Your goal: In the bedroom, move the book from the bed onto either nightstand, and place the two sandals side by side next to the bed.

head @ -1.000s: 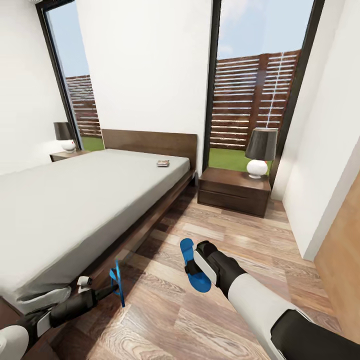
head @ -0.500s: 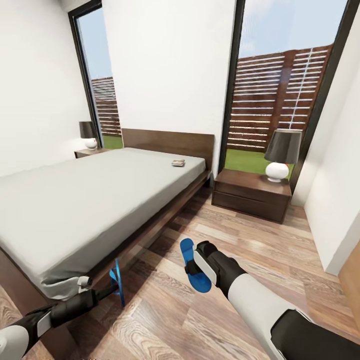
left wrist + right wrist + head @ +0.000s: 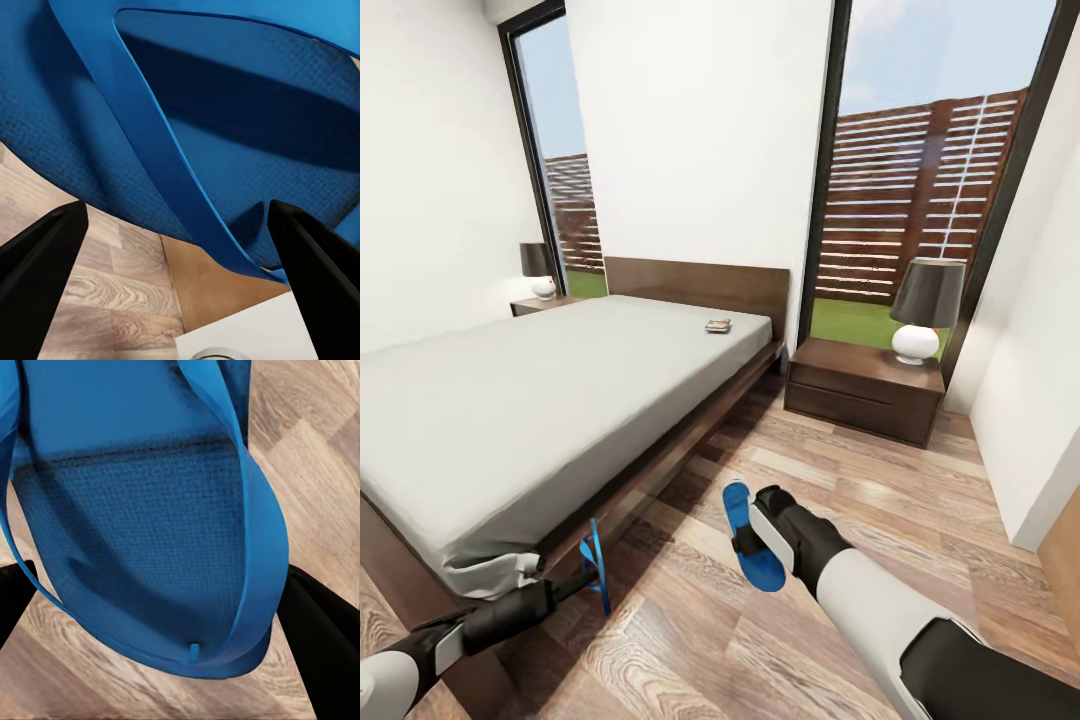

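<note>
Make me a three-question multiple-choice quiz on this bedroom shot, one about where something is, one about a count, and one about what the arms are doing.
1. Where does the book lie?
A. on the floor
B. on the bed, near the headboard
C. on a nightstand

2. How many lamps are in view?
A. one
B. two
C. four

3. What state are the sandals in?
A. both lying flat on the floor
B. both on the mattress
C. one held in each gripper

Answers:
1 B, it rests on the grey mattress close to the headboard.
2 B, the near lamp and the far lamp each stand on a nightstand.
3 C, the left gripper holds the left sandal and the right gripper holds the right sandal.
</note>
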